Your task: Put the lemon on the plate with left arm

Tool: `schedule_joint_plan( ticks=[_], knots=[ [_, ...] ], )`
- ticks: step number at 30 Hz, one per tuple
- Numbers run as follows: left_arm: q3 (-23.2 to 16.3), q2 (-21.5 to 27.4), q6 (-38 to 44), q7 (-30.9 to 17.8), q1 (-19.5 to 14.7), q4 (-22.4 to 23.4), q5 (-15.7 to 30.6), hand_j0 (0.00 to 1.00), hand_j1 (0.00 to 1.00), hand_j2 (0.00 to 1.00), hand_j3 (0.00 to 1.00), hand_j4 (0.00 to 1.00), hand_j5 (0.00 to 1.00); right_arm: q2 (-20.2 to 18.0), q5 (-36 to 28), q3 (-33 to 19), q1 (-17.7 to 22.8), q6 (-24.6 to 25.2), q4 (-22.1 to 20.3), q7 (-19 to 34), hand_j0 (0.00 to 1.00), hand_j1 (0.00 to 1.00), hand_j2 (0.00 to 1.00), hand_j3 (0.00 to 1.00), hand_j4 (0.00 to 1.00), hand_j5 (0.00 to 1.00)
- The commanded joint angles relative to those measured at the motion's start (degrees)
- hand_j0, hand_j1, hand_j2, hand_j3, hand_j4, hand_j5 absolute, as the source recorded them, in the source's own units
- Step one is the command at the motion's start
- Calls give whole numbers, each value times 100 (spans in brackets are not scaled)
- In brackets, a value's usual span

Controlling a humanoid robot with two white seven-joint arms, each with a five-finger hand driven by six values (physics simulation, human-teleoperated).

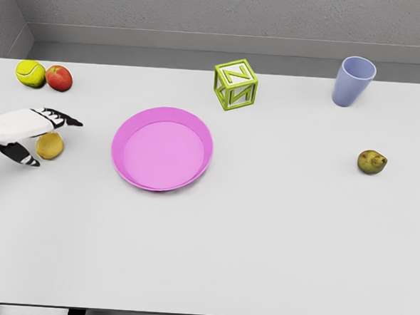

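A yellow lemon [50, 145] lies on the white table at the left, a short way left of the pink plate [197, 132]. My left hand [43, 139] comes in from the left edge and sits around the lemon. Its fingers [62, 118] reach over the lemon's top and the thumb [21, 154] curls below its left side. The fingers are spread and not closed on the fruit, which still rests on the table. The plate holds nothing. My right arm does not show.
A tennis ball [30, 73] and a red apple [58, 78] sit at the back left, just behind my hand. A green letter block [236, 84] stands behind the plate. A lilac cup [354, 81] is at the back right and a pear [371, 162] at the right.
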Motion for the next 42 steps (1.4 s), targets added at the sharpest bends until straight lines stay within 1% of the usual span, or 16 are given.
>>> schedule_joint_plan(
  ticks=[1, 6, 8, 9, 18, 19, 22, 24, 25, 28, 29, 32, 33, 37, 42],
  knots=[
    [-21, -45, 11, -5, 0, 9, 17, 100, 100, 100, 100, 100, 100, 0, -1, 0, 0, -3, 1, 0, 100, 100, 100, 100, 100, 100],
    [-39, -45, 11, -5, -35, 18, -18, 100, 100, 100, 100, 100, 100, 0, -1, 0, 0, -3, 1, 0, 100, 100, 100, 100, 100, 100],
    [-74, -45, 11, -5, -88, 1, -273, 100, 100, 100, 100, 100, 100, 0, -1, 0, 0, 6, 1, 0, 100, 100, 100, 100, 100, 100],
    [-179, -45, 11, -5, -114, -8, -300, 99, 99, 99, 99, 99, 99, 0, -1, 0, 0, -3, 1, 0, 100, 100, 100, 100, 100, 100],
    [-241, 25, 11, -13, -141, 18, -335, 98, 98, 98, 98, 98, 98, 0, -1, 0, 0, -3, -8, 0, 100, 100, 100, 100, 100, 100],
    [-232, 25, 11, -5, -150, 18, -422, 93, 93, 93, 93, 93, 93, 0, -1, 0, 0, -3, 1, 0, 100, 100, 100, 100, 100, 100],
    [-232, 61, 11, -5, -150, 18, -440, 89, 89, 89, 89, 89, 89, 0, -1, 0, 0, -3, 1, 0, 100, 100, 100, 100, 100, 100],
    [-232, 69, 11, -13, -150, 9, -440, 82, 82, 82, 82, 82, 82, 0, -1, 0, 0, -3, 1, 0, 100, 100, 100, 100, 100, 100],
    [-232, 69, 11, -22, -150, 1, -432, 75, 75, 75, 75, 75, 75, 0, -1, 0, 0, -3, 1, 0, 100, 100, 100, 100, 100, 100],
    [-241, 69, 11, -22, -150, 1, -432, 73, 73, 73, 73, 73, 73, 0, -1, 0, 0, -3, -8, 0, 100, 100, 100, 100, 100, 100],
    [-258, 69, 11, -22, -150, 1, -432, 71, 71, 71, 71, 71, 71, 0, -1, 0, 0, -3, 1, 0, 100, 100, 100, 100, 100, 100],
    [-267, 69, 11, -22, -150, 1, -414, 70, 70, 70, 70, 70, 70, 0, -1, 0, 0, -3, 1, 0, 100, 100, 100, 100, 100, 100],
    [-267, 69, 11, -22, -158, 1, -414, 66, 66, 66, 66, 66, 66, 0, -1, 0, 0, -3, 1, -8, 100, 100, 100, 100, 100, 100],
    [-267, 69, 11, -31, -158, 1, -423, 55, 55, 55, 55, 55, 55, 0, -1, 0, 0, -3, 1, 0, 100, 100, 100, 100, 100, 100],
    [-267, 69, 11, -22, -193, 1, -414, 55, 55, 55, 55, 55, 55, 0, -1, 0, 0, -3, 1, 0, 100, 100, 100, 100, 100, 100]
  ],
)
